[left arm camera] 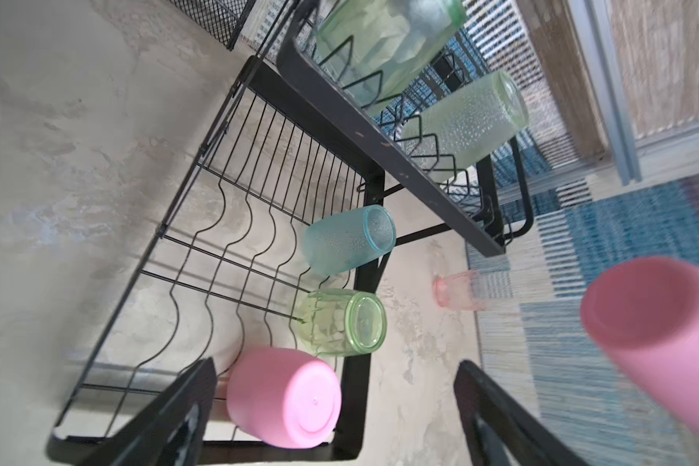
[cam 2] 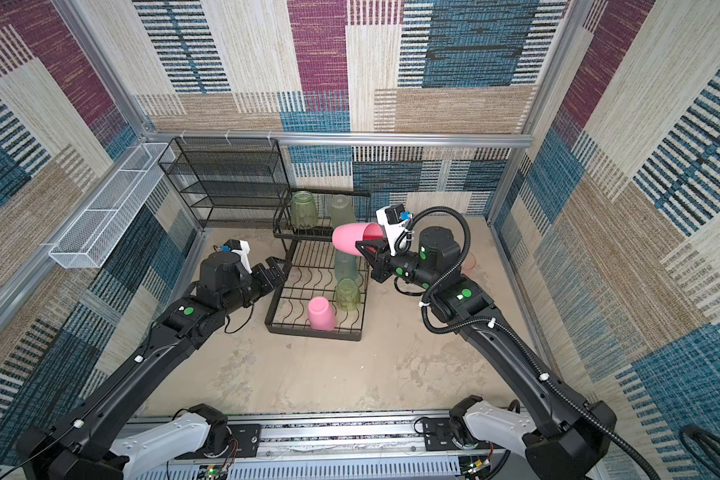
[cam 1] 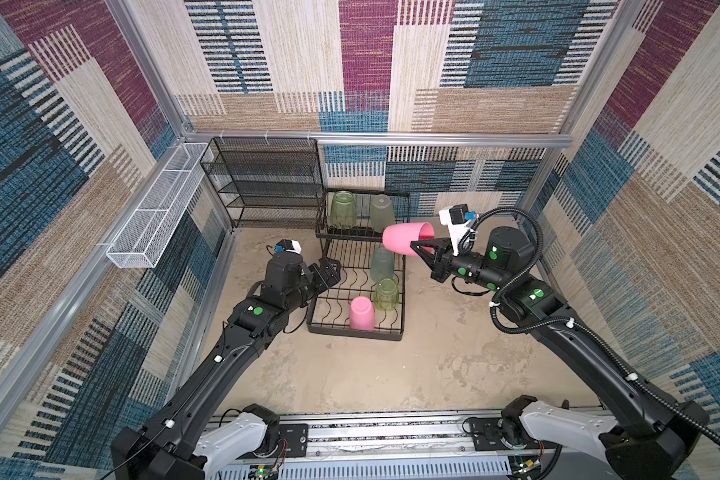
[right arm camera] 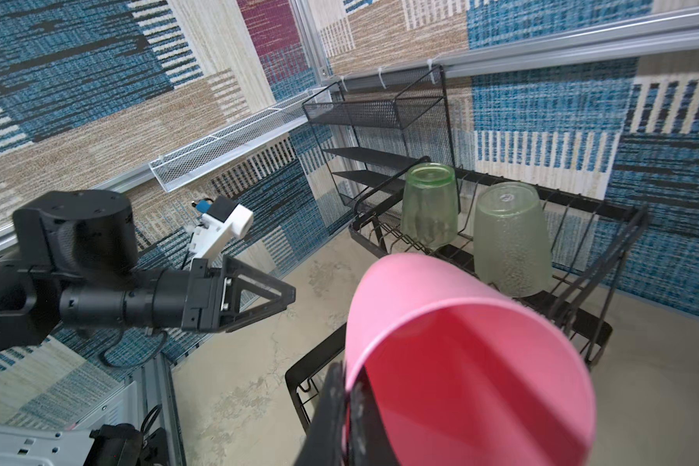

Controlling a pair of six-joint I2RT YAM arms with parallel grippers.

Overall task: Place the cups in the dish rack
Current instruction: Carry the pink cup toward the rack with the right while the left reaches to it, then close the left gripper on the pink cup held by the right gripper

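The black dish rack [cam 1: 354, 332] stands at the back middle of the table. On its raised shelf, two green cups [cam 1: 343, 209] [cam 1: 382, 212] sit upside down. The low tray holds a teal cup [cam 1: 382, 264], a ribbed green cup [cam 1: 386, 295] and a pink cup [cam 1: 362, 313], all upside down. My right gripper [cam 1: 416, 246] is shut on the rim of another pink cup [cam 1: 406, 237], held tilted above the rack's right side; the pinch shows in the right wrist view [right arm camera: 348, 387]. My left gripper [cam 1: 329, 270] hangs open and empty at the tray's left edge. A clear pink cup [left arm camera: 459, 289] stands on the table beyond the rack.
A taller black mesh shelf unit [cam 1: 262, 183] stands at the back left. A long white mesh basket [cam 1: 154, 208] hangs on the left wall. Patterned walls close in three sides. Bare tabletop [cam 1: 350, 374] lies in front of the rack, with the arm bases' rail [cam 1: 350, 432] at the front edge.
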